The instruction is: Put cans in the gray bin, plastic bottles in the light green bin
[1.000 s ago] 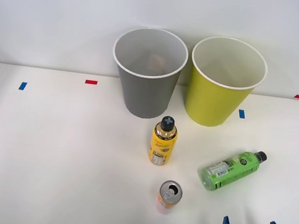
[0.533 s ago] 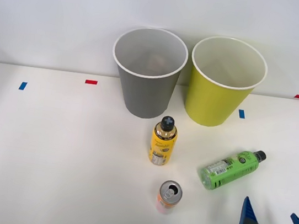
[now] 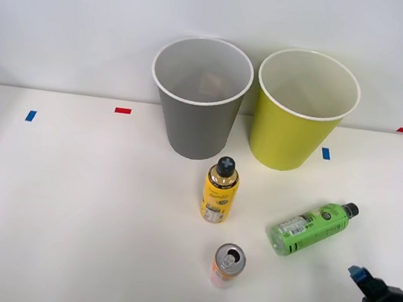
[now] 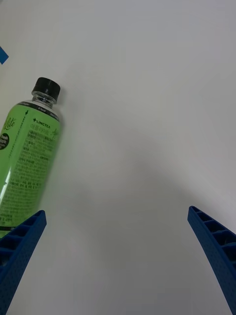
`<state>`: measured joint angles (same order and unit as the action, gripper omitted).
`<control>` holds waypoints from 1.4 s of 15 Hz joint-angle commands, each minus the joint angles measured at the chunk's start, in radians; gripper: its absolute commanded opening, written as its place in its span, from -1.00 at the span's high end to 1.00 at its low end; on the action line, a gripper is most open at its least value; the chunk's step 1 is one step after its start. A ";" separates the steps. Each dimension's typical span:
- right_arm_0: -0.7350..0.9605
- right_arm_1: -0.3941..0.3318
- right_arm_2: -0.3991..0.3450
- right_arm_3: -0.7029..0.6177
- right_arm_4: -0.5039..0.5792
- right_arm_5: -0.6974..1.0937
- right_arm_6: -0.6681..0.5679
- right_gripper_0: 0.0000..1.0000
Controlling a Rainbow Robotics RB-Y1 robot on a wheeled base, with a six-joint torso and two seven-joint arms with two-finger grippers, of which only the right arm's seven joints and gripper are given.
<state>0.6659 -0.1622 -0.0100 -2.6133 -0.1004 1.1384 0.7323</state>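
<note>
White bench (image 3: 65, 214): carries all items listed.

Gray bin (image 3: 197, 113): upright, upper centre of the front view, white rim, pale inside. Light green bin (image 3: 301, 124): upright, just to its right in the frame, the two rims close together.

Yellow bottle (image 3: 220, 191): upright, dark cap, centre of the frame, in front of the gray bin and apart from it.

Orange-pink can (image 3: 228, 265): upright, silver top with open tab hole, lower centre, below the yellow bottle.

Green plastic bottle (image 3: 311, 227): lying on its side, right of centre, black cap (image 3: 351, 210) pointing to the upper right. In the wrist view the same bottle (image 4: 27, 157) lies flat, printed label up.

Right gripper (image 3: 376, 290): lower right corner of the front view, below and right of the green bottle, not touching it. In the wrist view its blue ribbed fingers (image 4: 22, 251) stand spread wide apart with bare bench between them, the bottle's labelled body beside one finger.

Red and blue tape marks (image 3: 123, 111): scattered on the bench.
</note>
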 commanded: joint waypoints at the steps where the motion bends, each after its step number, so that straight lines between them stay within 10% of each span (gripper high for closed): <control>1: -0.206 -0.037 -0.073 -0.005 -0.102 0.213 -0.172 -1.00; 9: -0.493 -0.186 -0.061 0.073 -0.206 0.414 -0.407 -1.00; 21: -0.801 -0.221 -0.011 0.424 -0.205 0.630 -0.547 -1.00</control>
<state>-0.1194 -0.3764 -0.0344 -2.2118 -0.3094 1.7692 0.1873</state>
